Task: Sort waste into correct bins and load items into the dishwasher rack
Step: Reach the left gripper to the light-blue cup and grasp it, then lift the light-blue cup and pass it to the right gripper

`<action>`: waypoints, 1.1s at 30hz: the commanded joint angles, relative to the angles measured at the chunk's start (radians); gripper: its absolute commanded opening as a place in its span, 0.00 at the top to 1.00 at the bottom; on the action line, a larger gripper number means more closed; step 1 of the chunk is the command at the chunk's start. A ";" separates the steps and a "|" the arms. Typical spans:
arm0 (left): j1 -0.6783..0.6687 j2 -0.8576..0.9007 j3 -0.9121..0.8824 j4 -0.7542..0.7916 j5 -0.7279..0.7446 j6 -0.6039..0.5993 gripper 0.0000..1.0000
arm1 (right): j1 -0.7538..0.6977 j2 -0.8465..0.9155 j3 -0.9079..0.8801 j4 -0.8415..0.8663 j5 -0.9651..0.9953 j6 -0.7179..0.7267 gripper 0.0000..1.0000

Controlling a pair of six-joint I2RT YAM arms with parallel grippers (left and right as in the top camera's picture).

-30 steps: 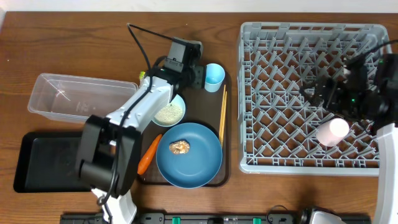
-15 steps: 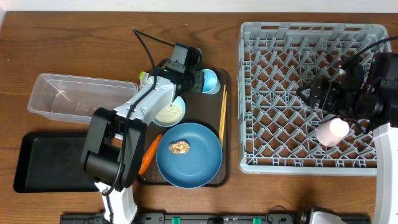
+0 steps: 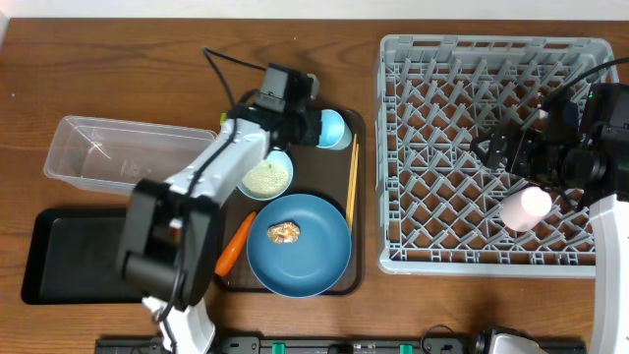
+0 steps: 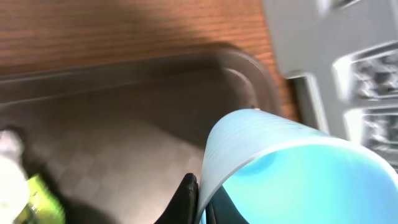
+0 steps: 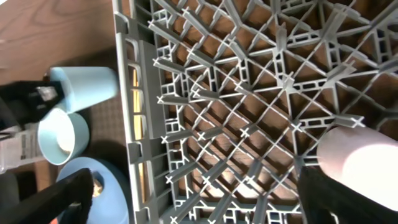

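My left gripper (image 3: 316, 128) is shut on the rim of the light blue cup (image 3: 334, 129) at the back of the brown serving tray (image 3: 358, 280). In the left wrist view one finger is outside and one inside the cup's wall (image 4: 292, 168). The pink cup (image 3: 526, 207) lies in the grey dishwasher rack (image 3: 491, 59); my right gripper (image 3: 503, 149) hangs open above the rack, left of that cup (image 5: 364, 158). On the tray are the blue plate (image 3: 316, 264) with a brown lump (image 3: 285, 232), the light blue bowl of rice (image 3: 266, 178), a carrot (image 3: 235, 244) and chopsticks (image 3: 352, 182).
A clear tub (image 3: 123, 155) stands at the left, with a shallow black tray (image 3: 74, 256) in front of it. A yellow-green wrapper (image 4: 37, 199) lies on the serving tray near the left arm. The rack's wall rises just right of the serving tray.
My left gripper has closed on the light blue cup's rim. The right gripper's jaws have spread a little wider above the rack. The pink cup has not moved.
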 commanded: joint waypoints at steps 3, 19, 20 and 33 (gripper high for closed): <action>0.101 -0.199 0.009 -0.059 0.260 -0.005 0.94 | 0.016 -0.003 0.011 0.000 -0.084 -0.107 0.01; 0.195 -0.339 0.009 -0.069 1.152 -0.052 0.94 | 0.303 -0.002 0.011 0.339 -0.697 -0.395 0.13; 0.192 -0.339 0.009 -0.069 1.180 -0.057 0.94 | 0.323 -0.002 0.011 0.362 -0.696 -0.396 0.13; 0.185 -0.384 0.009 -0.065 1.202 -0.081 0.94 | 0.501 0.010 0.011 0.522 -0.636 -0.396 0.13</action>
